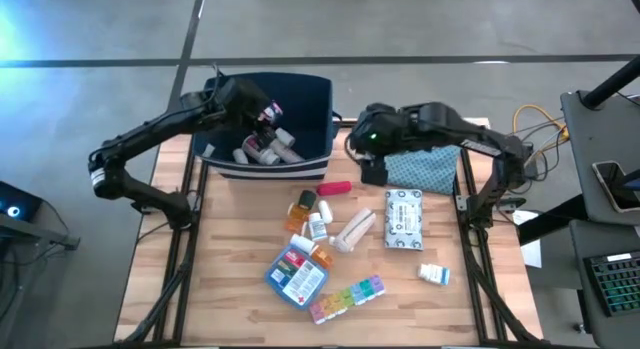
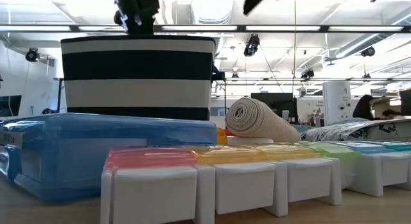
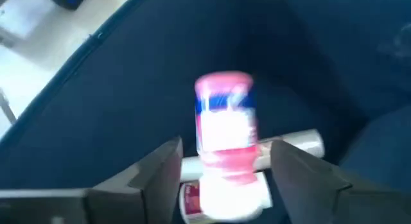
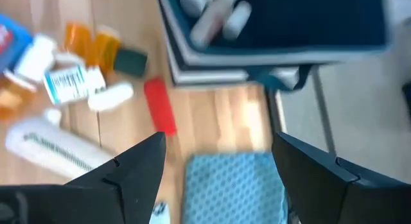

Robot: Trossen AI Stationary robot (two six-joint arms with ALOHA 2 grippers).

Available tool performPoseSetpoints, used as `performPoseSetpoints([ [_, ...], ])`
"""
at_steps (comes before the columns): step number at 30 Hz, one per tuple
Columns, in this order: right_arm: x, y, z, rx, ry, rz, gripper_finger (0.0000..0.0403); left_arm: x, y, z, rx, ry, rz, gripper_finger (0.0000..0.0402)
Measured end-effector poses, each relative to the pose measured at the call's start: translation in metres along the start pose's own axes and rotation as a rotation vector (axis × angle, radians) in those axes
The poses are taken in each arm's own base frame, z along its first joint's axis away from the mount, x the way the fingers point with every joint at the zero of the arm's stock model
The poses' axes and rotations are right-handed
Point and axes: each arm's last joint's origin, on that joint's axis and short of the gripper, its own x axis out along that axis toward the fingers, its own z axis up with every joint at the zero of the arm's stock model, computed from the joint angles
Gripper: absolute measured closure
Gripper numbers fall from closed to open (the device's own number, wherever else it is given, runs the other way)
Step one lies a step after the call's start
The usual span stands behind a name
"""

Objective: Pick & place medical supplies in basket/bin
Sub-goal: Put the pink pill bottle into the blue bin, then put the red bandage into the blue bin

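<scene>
1. hovering over the navy bin [image 1: 318, 94], the left gripper [image 3: 225, 169] has its fingers spread; a pink-capped bottle [image 3: 225, 124] sits between them, contact unclear.
2. right gripper [image 4: 218, 163] (partly open, empty) hangs above the teal pouch [image 4: 234, 185].

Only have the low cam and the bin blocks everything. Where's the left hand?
Observer: Left hand is over the navy bin, fingers open.
Operator: Anything in it?
Observer: A pink-capped bottle shows between its fingers, apart from both, so it looks ungripped.
Operator: Right hand?
Observer: Right hand is open and empty, over the near edge of the teal pouch, close to the red tube.
</scene>
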Motion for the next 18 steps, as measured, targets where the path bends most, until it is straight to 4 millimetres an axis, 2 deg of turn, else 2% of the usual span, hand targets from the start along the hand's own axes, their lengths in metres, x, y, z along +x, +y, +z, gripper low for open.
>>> performPoseSetpoints([
  [4, 0.029, 0.009, -0.007, 0.013, 0.056, 0.027, 0.0131, 0.010, 0.008, -0.005, 0.113, 0.027, 0.009, 0.0143],
  [6, 0.047, 0.014, -0.008, 0.027, 0.052, 0.066, 0.0131, 0.008, 0.011, -0.006, 0.120, 0.031, 0.032, 0.0132],
  [8, 0.068, 0.020, -0.011, 0.039, 0.042, 0.099, 0.0131, -0.005, 0.013, -0.009, 0.105, 0.009, 0.028, 0.0129],
  [13, 0.120, 0.036, -0.028, 0.018, 0.058, 0.116, 0.0131, -0.051, 0.008, -0.021, 0.045, -0.129, -0.054, 0.0127],
  [18, 0.164, 0.044, -0.053, 0.023, 0.041, 0.160, 0.0131, -0.081, 0.009, -0.044, -0.100, -0.199, -0.104, 0.0127],
])
